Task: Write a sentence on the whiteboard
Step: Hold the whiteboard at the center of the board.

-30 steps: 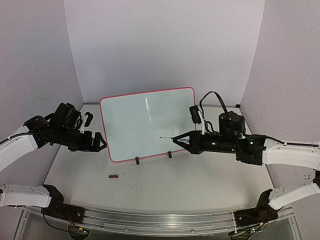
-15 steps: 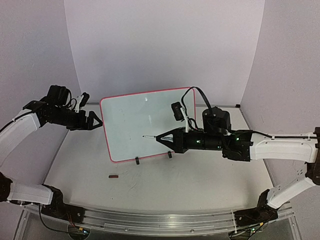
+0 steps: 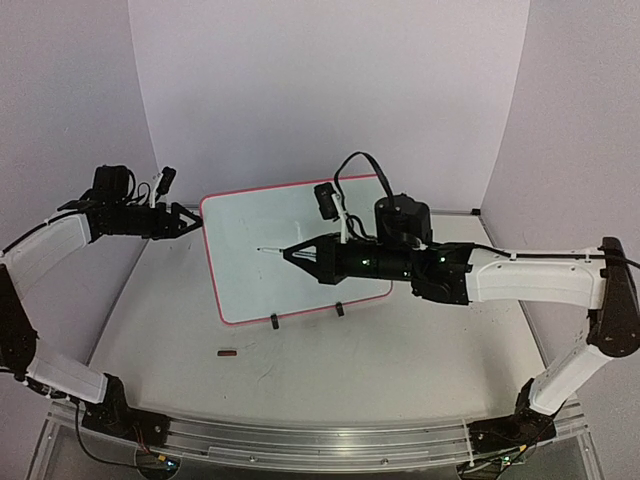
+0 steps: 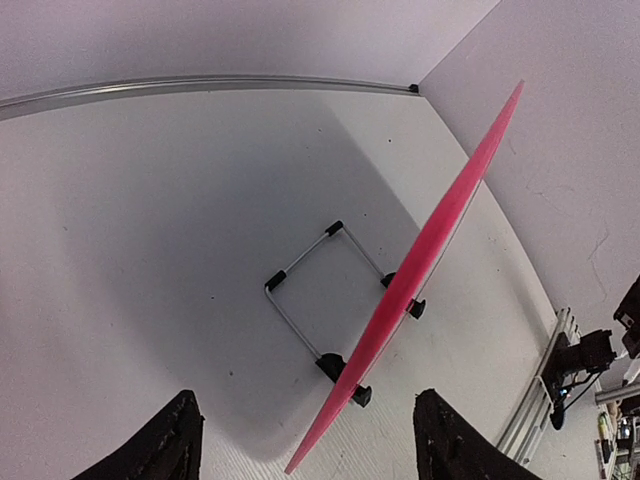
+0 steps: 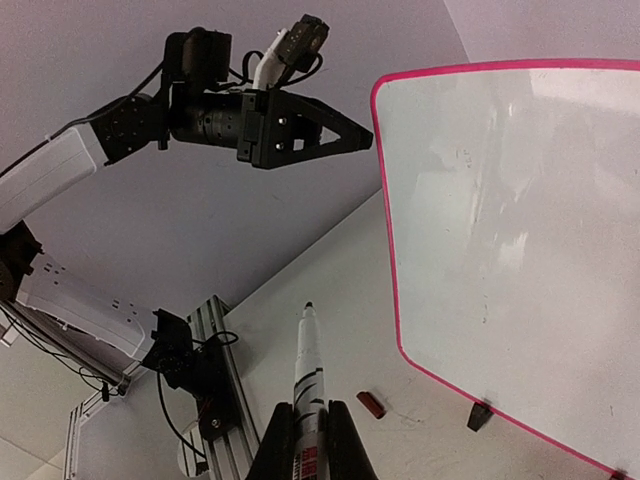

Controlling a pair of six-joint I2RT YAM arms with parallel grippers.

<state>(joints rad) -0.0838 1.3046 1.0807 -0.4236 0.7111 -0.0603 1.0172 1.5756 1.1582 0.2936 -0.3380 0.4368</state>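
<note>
The whiteboard (image 3: 300,250) stands tilted back on its two black clip feet, pink-framed and glossy; no sentence shows on its face. My right gripper (image 3: 292,254) hovers in front of the board's upper left area, shut on a white marker (image 3: 272,250) whose dark tip points left. In the right wrist view the marker (image 5: 308,365) sticks out from the shut gripper (image 5: 308,445), with the whiteboard (image 5: 500,220) to its right. My left gripper (image 3: 192,222) is open at the board's upper left corner. In its wrist view the whiteboard's pink edge (image 4: 420,265) runs between the spread fingers (image 4: 165,445) without touching them.
A small dark red marker cap (image 3: 228,352) lies on the table in front of the board's lower left corner. A wire stand (image 4: 300,300) props the board from behind. An aluminium rail (image 3: 320,440) runs along the near edge. Purple walls close in the sides and back.
My left gripper rose from beside the board's lower left edge to its upper left corner and narrowed a little. My right arm carried the marker up and left across the board.
</note>
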